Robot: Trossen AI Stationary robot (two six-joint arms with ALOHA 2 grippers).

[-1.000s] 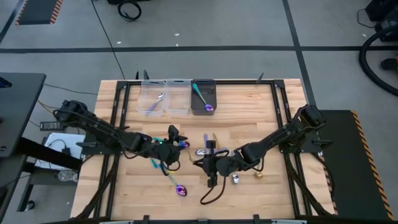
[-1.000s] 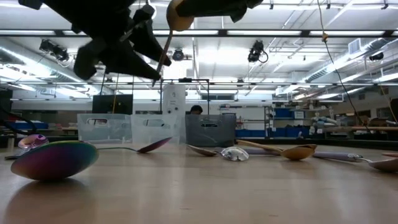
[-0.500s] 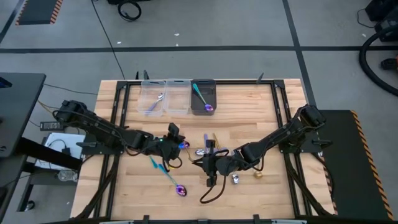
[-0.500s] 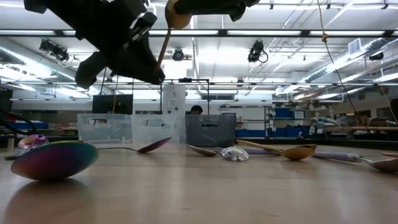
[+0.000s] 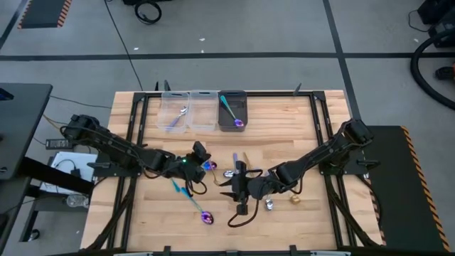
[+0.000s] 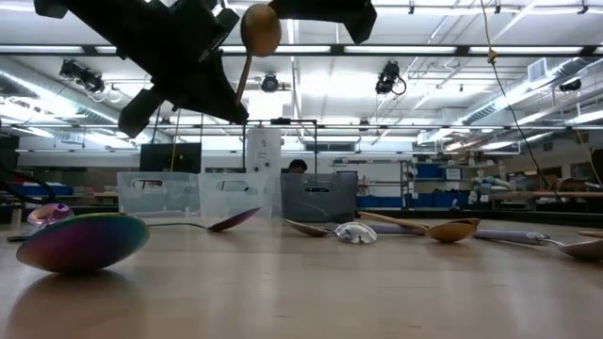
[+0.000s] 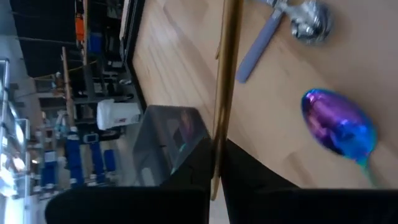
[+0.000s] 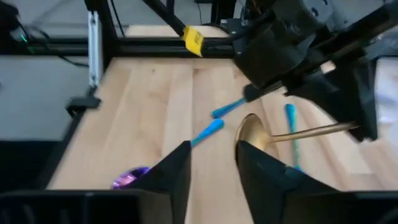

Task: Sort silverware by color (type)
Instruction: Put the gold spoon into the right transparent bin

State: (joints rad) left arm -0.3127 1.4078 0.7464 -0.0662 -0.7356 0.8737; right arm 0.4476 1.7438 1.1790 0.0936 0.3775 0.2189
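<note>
- Handover is the step I judge to be in hand. In the high view my left tool and right tool meet near the middle of the bench. At the far edge, the left clear bin holds a silver, lilac-handled spoon, the middle clear bin looks empty, and the dark bin holds a teal-handled, purple-bowled spoon.
- Low view: the gold spoon hangs well above the bench, bowl uppermost, its handle slanting down into my left tool.
- Left wrist view: the gold handle runs between my closed left fingers. That grip looks near the handle's end, so I should carry slowly.
- Right wrist view: my right fingers stand apart and hold nothing, with the gold bowl just ahead of them. I should back straight off without nudging it, then take the spoon to the empty bin.
</note>
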